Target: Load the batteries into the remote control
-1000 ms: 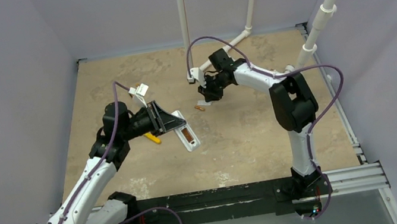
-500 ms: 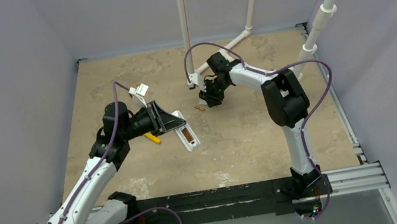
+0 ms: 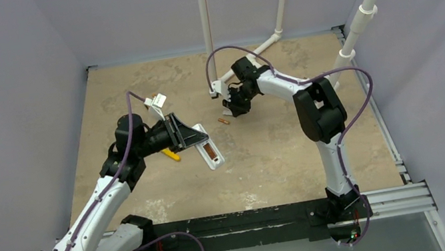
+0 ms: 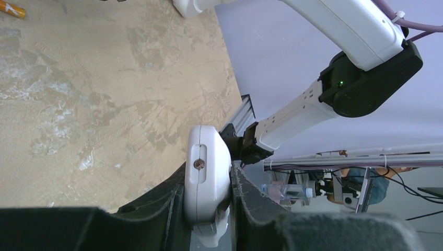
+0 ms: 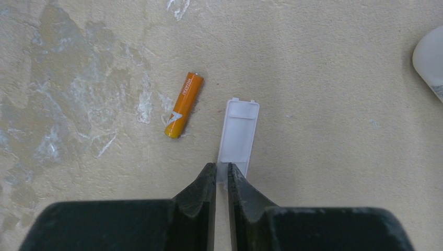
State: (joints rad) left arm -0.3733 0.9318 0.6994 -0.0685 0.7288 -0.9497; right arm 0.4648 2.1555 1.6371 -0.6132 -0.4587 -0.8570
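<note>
Left claw (image 3: pixel 186 136) pinches the remote control (image 3: pixel 212 151) above the tabletop (image 3: pixel 278 150), recess tilted upward for loading | left arm bent, reaching inward | loose battery (image 5: pixel 183 104) lies just beyond the remote control, beside cover plate (image 5: pixel 238 136) | right claw (image 5: pixel 221 175) points down over that plate, fingers nearly together, seemingly empty, arm stretched forward.

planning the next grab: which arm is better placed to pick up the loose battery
Right. The right claw hangs close beside the battery, its tips over the end of the cover plate. The left claw is clamped on the remote, so it is busy.
</note>
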